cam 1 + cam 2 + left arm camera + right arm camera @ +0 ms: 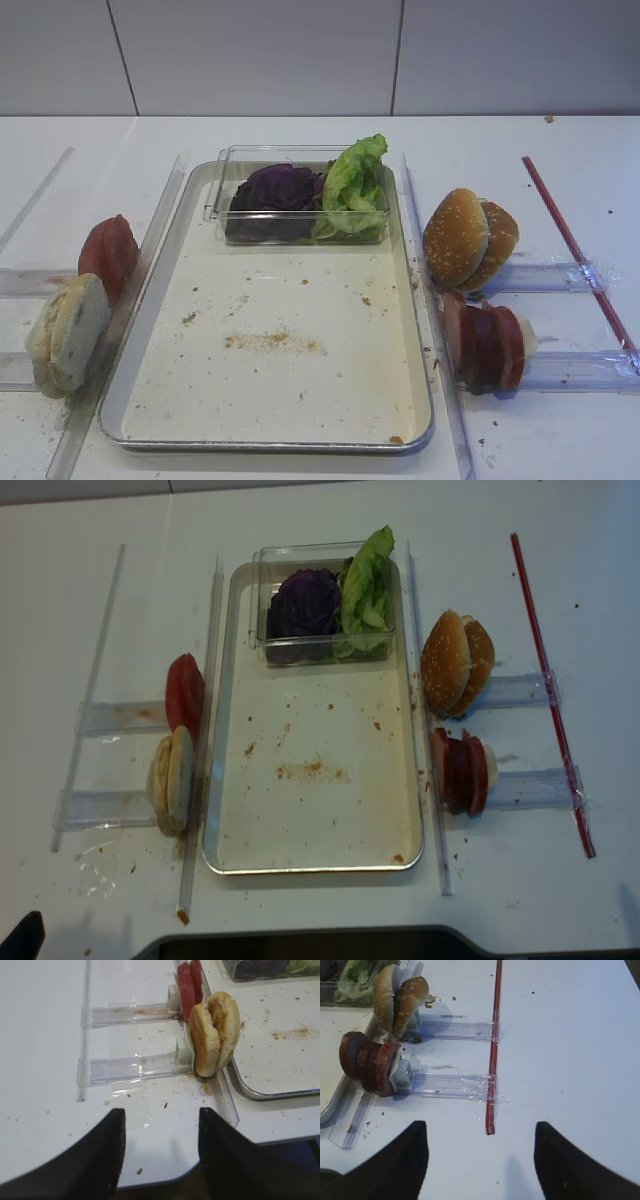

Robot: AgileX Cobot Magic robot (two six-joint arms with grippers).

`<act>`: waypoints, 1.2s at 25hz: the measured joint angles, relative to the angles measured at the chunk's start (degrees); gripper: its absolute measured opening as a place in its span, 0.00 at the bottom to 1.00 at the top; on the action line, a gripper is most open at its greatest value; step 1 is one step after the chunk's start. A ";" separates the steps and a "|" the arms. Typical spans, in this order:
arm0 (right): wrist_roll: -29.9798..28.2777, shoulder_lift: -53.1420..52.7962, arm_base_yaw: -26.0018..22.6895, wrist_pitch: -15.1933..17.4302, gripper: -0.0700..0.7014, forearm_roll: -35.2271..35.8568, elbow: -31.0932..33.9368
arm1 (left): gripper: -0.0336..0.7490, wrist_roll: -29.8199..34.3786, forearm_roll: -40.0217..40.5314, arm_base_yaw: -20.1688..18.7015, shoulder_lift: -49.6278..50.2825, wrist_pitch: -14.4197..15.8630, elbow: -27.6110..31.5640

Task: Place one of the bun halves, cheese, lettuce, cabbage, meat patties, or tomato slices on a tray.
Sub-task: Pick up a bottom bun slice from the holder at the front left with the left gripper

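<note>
The metal tray [300,400] lies mid-table, its floor bare but for crumbs. Left of it, pale bun halves [70,335] stand on edge in a clear holder, with tomato slices [108,255] behind them. On the tray's right side, the dark meat patties [485,345] stand stacked on edge. Lettuce [355,180] and purple cabbage [278,188] sit in a clear box at the tray's far end. No cheese is in view. My left gripper [160,1112] hovers open and empty over the table's near edge, short of the bun halves [212,1035]. Right of the patties [367,1062], my right gripper [481,1125] is open and empty.
Two sesame buns [468,238] stand on edge behind the patties. The clear plastic box [225,185] rests on the tray's far end. Clear plastic rails [130,1067] are taped on both sides of the tray. A red strip [575,250] runs along the right.
</note>
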 joint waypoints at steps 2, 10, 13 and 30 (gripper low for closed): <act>0.00 0.00 0.00 0.00 0.74 0.00 0.00 | 0.47 0.00 0.00 0.00 0.00 0.00 0.00; 0.00 0.00 0.00 0.00 0.74 0.00 0.00 | 0.47 0.00 0.00 0.00 0.00 0.00 0.00; 0.24 0.00 0.00 0.00 0.74 0.00 0.00 | 0.47 0.00 0.00 0.00 0.00 0.00 0.00; 0.42 0.00 0.00 0.00 0.74 -0.11 0.00 | 0.47 -0.26 -1.26 0.00 15.68 4.73 -6.35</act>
